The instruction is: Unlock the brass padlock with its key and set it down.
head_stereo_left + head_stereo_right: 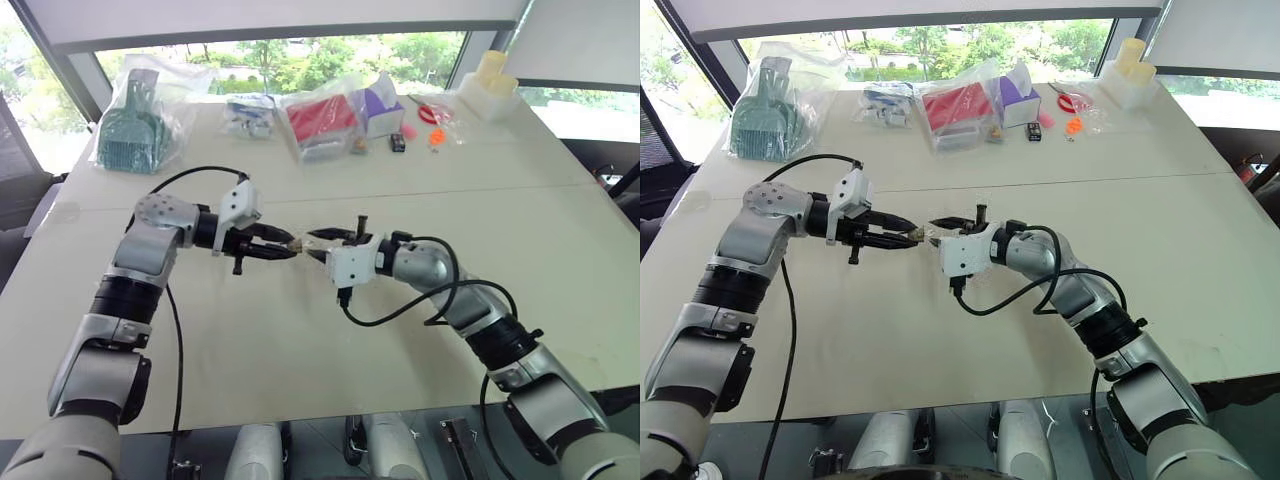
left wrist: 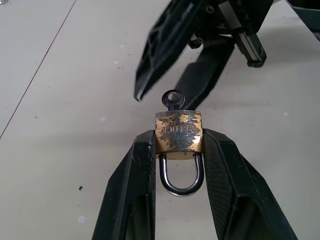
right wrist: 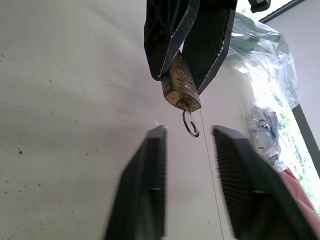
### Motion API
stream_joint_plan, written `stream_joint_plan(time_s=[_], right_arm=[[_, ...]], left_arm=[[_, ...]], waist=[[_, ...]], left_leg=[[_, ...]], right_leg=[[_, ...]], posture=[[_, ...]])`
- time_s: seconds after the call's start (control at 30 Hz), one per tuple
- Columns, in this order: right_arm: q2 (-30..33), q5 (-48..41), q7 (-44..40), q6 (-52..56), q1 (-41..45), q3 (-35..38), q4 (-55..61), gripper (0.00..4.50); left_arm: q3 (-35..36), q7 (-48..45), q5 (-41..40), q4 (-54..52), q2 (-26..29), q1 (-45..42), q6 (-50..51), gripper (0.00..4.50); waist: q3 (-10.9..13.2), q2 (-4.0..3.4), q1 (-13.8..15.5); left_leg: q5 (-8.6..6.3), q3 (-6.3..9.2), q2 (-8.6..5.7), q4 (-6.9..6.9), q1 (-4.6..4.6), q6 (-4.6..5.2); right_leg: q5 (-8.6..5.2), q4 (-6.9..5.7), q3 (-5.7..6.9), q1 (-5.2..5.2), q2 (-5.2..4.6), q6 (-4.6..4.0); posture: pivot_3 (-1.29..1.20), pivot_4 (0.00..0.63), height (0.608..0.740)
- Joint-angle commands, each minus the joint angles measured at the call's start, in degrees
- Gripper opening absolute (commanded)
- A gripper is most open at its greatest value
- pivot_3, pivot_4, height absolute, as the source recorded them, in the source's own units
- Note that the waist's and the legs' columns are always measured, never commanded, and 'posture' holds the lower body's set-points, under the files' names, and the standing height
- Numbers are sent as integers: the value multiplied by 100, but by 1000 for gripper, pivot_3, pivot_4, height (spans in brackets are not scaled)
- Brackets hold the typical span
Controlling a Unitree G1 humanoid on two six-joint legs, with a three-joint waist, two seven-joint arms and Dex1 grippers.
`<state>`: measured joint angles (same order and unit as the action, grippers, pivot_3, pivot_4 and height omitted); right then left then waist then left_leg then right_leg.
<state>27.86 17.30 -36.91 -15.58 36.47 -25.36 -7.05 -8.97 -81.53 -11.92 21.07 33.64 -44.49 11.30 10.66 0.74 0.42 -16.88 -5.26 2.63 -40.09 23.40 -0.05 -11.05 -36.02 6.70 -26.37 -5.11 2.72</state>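
My left gripper [image 2: 178,136] is shut on the brass padlock [image 2: 178,132], pinching its scuffed yellow body from both sides with the steel shackle pointing back toward the wrist. The key [image 2: 173,99] sits in the lock's far end, its small ring head sticking out. Both are held in the air above the middle of the white table [image 1: 300,340]. My right gripper [image 3: 191,131] faces the lock head-on and is open. Its two fingers stand apart on either side of the key's ring [image 3: 190,122], just short of it and not touching. In the left eye view the two grippers meet tip to tip at the padlock [image 1: 297,243].
Along the table's far edge lie a green item in a clear bag [image 1: 135,125], a red box in plastic [image 1: 320,120], a purple box [image 1: 383,105], small dark and orange trinkets [image 1: 398,142] and a white container [image 1: 490,85]. A black cable [image 1: 400,310] loops under the right forearm.
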Motion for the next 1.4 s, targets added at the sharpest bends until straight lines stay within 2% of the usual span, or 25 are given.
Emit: stream_joint_plan(time_s=[0.03, 0.47, 0.63, 0.9, 1.07, 1.2, 1.27, 1.33, 1.4], right_arm=[[-60, -22, -19, -101, 99, 165, 141, 34], [-158, -205, -513, 244, 71, 170, 292, 34], [-216, -390, -1031, 526, 178, 108, 192, 34], [-735, -797, -1805, 1477, 397, 68, -313, 34], [-689, -253, -1379, 548, 674, 5, -681, 34], [-359, 893, 11, -1069, 773, -138, -1040, 34], [-238, 1136, 365, -1576, 727, -174, -1147, 34], [-196, 1176, 564, -1911, 675, -157, -1224, 555], [-160, 1302, 788, -2094, 660, -145, -1241, 1450]], left_arm=[[67, 31, -37, -205, 64, 10, -140, 762], [7, 338, 111, -100, -42, 21, -662, 762], [-17, 613, 336, -147, -111, 54, -1274, 762], [-89, 725, 622, -99, -151, 198, -2063, 762], [-29, 661, 540, -175, -122, 336, -1782, 762], [38, 307, 209, -387, 101, 451, -890, 762], [39, 180, 76, -513, 191, 511, -619, 762], [55, 118, -57, -581, 242, 533, -354, 762], [79, 117, -113, -565, 269, 516, -239, 762]], waist=[[0, 0, 2], [0, 0, 5], [0, 0, 11], [0, -1, -3], [0, -2, 17], [1, -2, 0], [1, -2, -18], [1, -2, -31], [1, -2, -37]], left_leg=[[0, 0, 0, 0, 0, 0], [0, -2, 0, 0, -1, -1], [0, -3, 0, 0, -1, -1], [1, -6, 1, 0, -4, -1], [1, -7, 1, 0, -4, -1], [1, -8, 1, 0, -3, -2], [1, -9, 1, 2, -3, -2], [5, -10, 1, 2, -3, -8], [6, -11, 1, 2, -5, -11]], right_leg=[[0, 0, 0, 0, 0, 0], [0, -1, -1, 0, 0, -1], [1, -1, -1, 0, 0, -1], [1, -4, -2, 0, 0, -1], [1, -5, -1, 0, 0, -1], [0, -4, -3, -1, -1, 0], [0, -5, -5, -3, 0, 0], [0, -5, -6, -4, 0, 0], [0, -6, -8, -3, 0, 0]], posture=[[0, 150, 740], [0, 150, 740], [0, 150, 740], [0, 150, 740], [0, 150, 740], [0, 150, 740], [0, 150, 740], [0, 150, 740], [0, 150, 740]])
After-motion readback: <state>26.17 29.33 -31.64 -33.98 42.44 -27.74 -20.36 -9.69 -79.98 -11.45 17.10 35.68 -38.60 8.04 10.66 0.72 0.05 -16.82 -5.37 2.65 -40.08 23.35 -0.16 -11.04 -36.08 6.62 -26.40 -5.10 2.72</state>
